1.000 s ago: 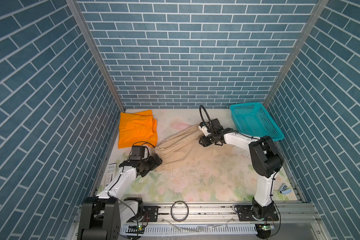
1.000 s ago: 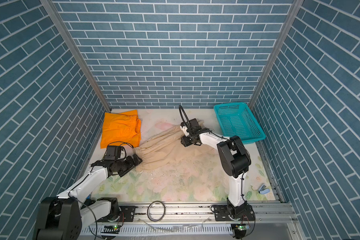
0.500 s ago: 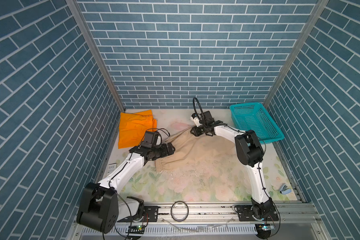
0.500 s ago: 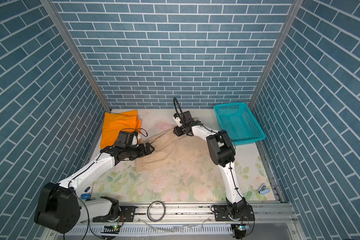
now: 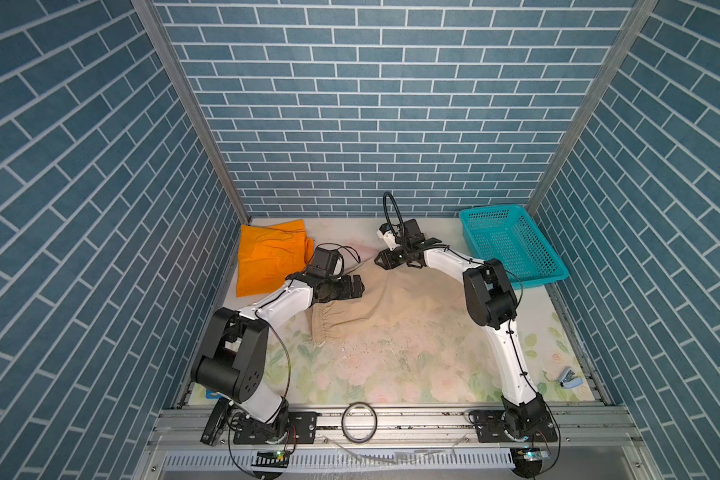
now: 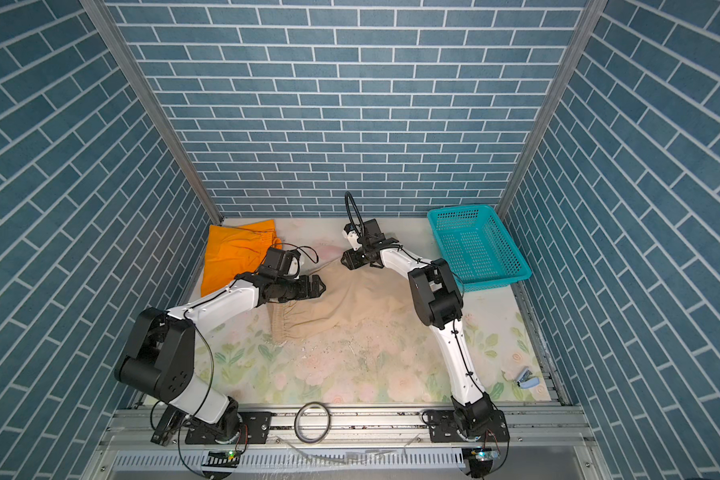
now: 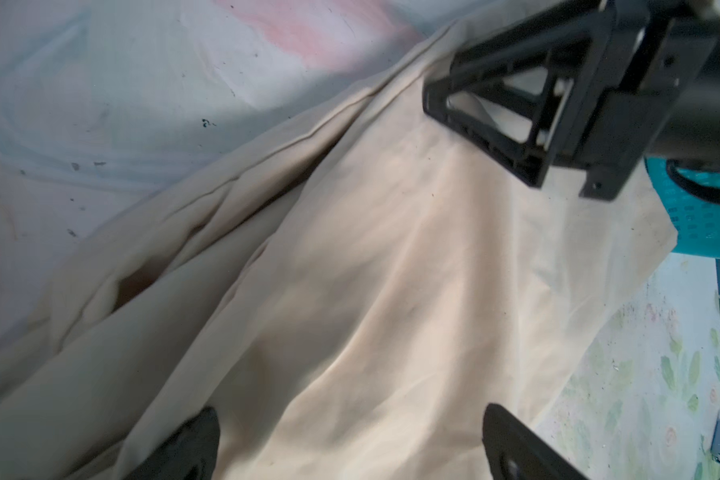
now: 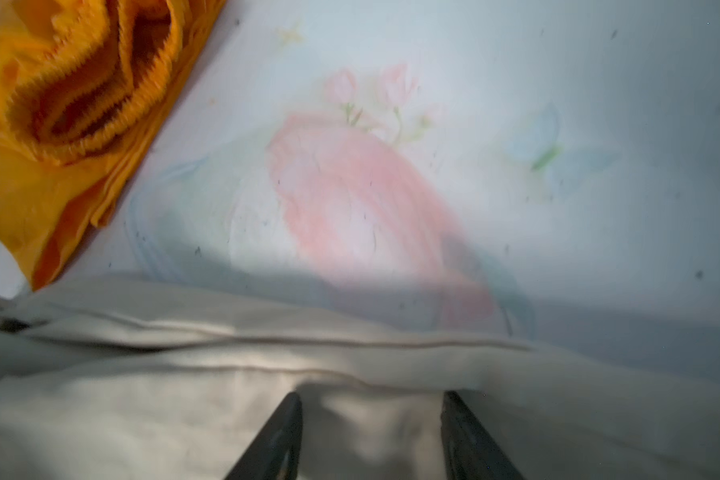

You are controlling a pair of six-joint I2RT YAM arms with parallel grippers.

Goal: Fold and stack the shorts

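Two open grippers over soft beige shorts

Both sets of fingers stand apart, gripping nothing. The left gripper [image 5: 356, 286] and right gripper [image 5: 385, 262] hover low over the beige shorts [image 5: 391, 303], spread mid-frame in both top views. The orange shorts [image 5: 271, 257] look folded, upper left. The cloth seems light and limp, best pinched at a hem or the waistband.

The table [image 5: 391, 374] carried a pale floral-print cover, speckled with dark debris on the near side of both grippers. The beige shorts [image 5: 395, 299] lay spread directly beneath the left gripper [image 5: 356, 286] and the right gripper [image 5: 381, 261], gathered waistband nearest the left gripper. The orange shorts [image 5: 267, 257] lay folded on the left gripper's outer side, the teal basket [image 5: 541, 278] stood on the right gripper's outer side, and a small blue-and-white object [image 5: 568, 379] lay well apart from both grippers.
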